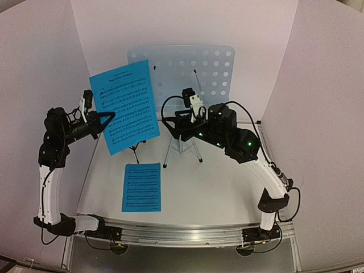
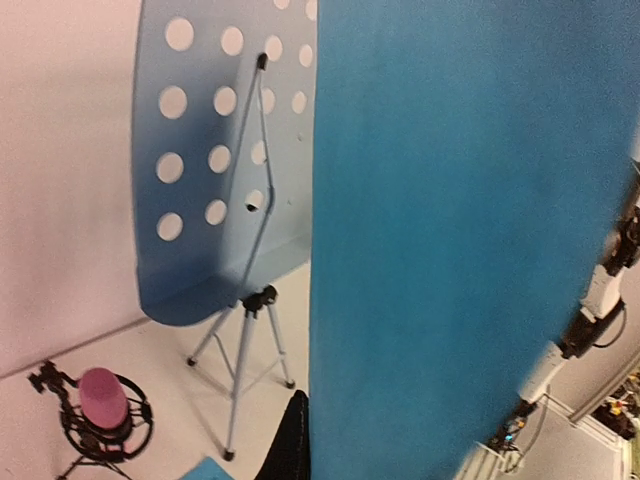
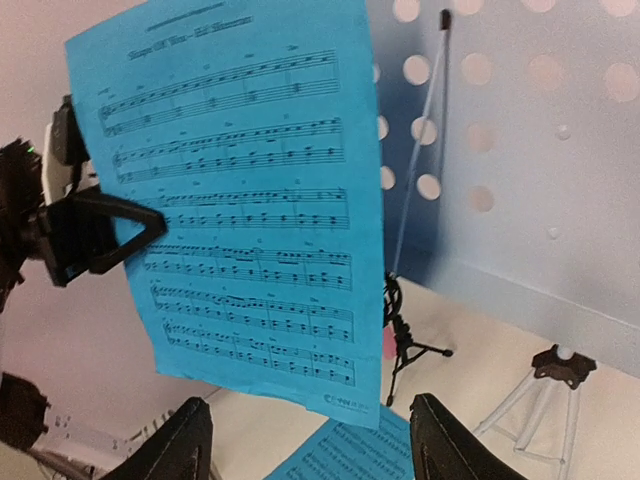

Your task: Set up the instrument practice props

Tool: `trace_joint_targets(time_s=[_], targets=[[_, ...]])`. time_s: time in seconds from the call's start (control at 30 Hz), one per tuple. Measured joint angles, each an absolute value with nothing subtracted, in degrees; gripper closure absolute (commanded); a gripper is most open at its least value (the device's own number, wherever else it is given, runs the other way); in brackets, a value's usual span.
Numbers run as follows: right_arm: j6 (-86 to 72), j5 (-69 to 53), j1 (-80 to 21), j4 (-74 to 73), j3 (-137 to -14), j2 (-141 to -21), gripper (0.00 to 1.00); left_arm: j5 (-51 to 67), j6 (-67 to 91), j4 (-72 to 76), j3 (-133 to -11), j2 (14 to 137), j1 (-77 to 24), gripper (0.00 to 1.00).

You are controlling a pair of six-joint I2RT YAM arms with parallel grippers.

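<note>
**Blue on blue, black on white**

The raised sheet (image 1: 123,105) is bright blue, with black staves and notes on its printed face and plain blue on its back. The flat sheet (image 1: 141,187) has the same blue and the same black staves. The stand desk (image 1: 187,68) is pale blue-grey, dotted with rows of round holes, and its tripod (image 1: 182,149) is silver. My left gripper (image 1: 107,118) is black. My left arm (image 1: 46,187) and right arm (image 1: 272,176) are white with black joints, and green lights (image 1: 239,142) glow on the right. There's a pink microphone (image 2: 103,398) in a black cradle, and the table (image 1: 216,193) is white.

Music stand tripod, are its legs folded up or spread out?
Spread: the tripod has its silver legs splayed apart from the hub to separate feet on the table.
</note>
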State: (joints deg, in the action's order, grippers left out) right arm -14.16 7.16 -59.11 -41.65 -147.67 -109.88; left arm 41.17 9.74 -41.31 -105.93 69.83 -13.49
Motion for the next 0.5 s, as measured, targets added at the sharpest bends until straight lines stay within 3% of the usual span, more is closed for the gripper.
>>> trace_joint_targets(time_s=[0.13,0.5], targets=[[-15.59,15.02,-59.11,-35.08,-146.7,-111.34,0.44,36.23,6.43,-42.38,-111.9,72.4,-13.31,1.0],[-16.44,21.1,-58.89,-10.96,-151.38,-124.16,0.42,29.94,-0.03,-42.06,-122.54,76.59,-13.13,1.0]])
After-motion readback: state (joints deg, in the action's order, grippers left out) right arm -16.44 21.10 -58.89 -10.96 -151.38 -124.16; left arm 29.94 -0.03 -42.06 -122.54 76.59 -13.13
